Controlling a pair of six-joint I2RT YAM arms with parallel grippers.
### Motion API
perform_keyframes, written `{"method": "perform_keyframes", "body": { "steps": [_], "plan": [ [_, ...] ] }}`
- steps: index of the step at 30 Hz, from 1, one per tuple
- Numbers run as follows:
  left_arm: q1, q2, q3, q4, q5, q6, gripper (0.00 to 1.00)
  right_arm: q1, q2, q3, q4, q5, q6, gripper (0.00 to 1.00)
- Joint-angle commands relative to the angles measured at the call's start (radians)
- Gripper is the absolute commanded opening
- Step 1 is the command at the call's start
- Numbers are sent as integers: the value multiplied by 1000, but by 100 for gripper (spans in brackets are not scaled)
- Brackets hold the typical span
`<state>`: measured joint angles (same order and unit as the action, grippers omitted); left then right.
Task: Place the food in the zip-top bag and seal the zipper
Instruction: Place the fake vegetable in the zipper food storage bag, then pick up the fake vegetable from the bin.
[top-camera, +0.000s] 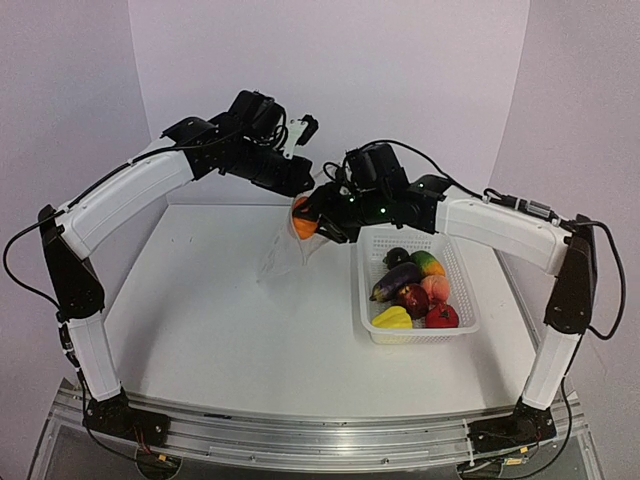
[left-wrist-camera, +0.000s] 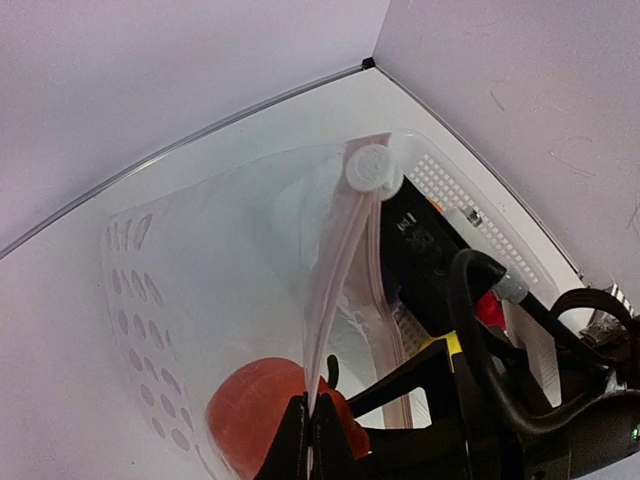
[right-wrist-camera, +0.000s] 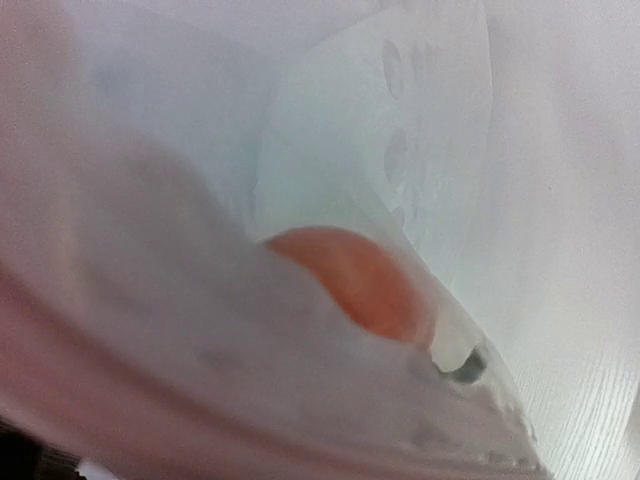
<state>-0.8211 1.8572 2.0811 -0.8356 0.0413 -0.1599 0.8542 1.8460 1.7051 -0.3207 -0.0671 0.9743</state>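
The clear zip-top bag (top-camera: 283, 252) hangs from my left gripper (top-camera: 303, 184), its bottom on the table. In the left wrist view my left gripper (left-wrist-camera: 312, 428) is shut on the bag's top edge, and the zipper (left-wrist-camera: 340, 270) runs away from the jaws to a round white end piece (left-wrist-camera: 371, 168). My right gripper (top-camera: 312, 217) holds the orange pumpkin (top-camera: 304, 222) at the bag's mouth. The pumpkin shows through the plastic in the left wrist view (left-wrist-camera: 250, 405) and the right wrist view (right-wrist-camera: 365, 280), where bag plastic hides my right fingers.
The white perforated basket (top-camera: 364, 300) stands right of the bag. It holds the purple eggplant (top-camera: 395, 281), yellow pepper (top-camera: 392, 318), red apples (top-camera: 441, 316), peach (top-camera: 434, 288), mango (top-camera: 427, 263) and the dark round one (top-camera: 396, 256). Walls enclose the back and sides.
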Motion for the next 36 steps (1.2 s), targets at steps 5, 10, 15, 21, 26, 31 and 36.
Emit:
{"method": "perform_keyframes", "body": {
  "steps": [5,10,15,21,26,31,36],
  "plan": [
    [28,-38,-11,8,-6,-16,0,26,38,286,-295,83,-241,74],
    [77,-32,-29,9,-17,-33,0,35,30,366,-392,95,-329,87],
    [78,-29,-24,11,-14,-32,0,36,-1,408,-407,37,-381,88],
    [97,-43,-19,15,-70,-3,0,-9,-164,351,-569,318,-450,90],
    [97,-44,-27,25,-79,10,0,-207,-241,125,-738,382,-290,91],
    [97,-43,-28,26,-75,10,0,-307,-169,3,-773,377,-161,97],
    [97,-47,-36,28,-70,7,0,-333,33,82,-774,363,-81,98]
  ]
}}
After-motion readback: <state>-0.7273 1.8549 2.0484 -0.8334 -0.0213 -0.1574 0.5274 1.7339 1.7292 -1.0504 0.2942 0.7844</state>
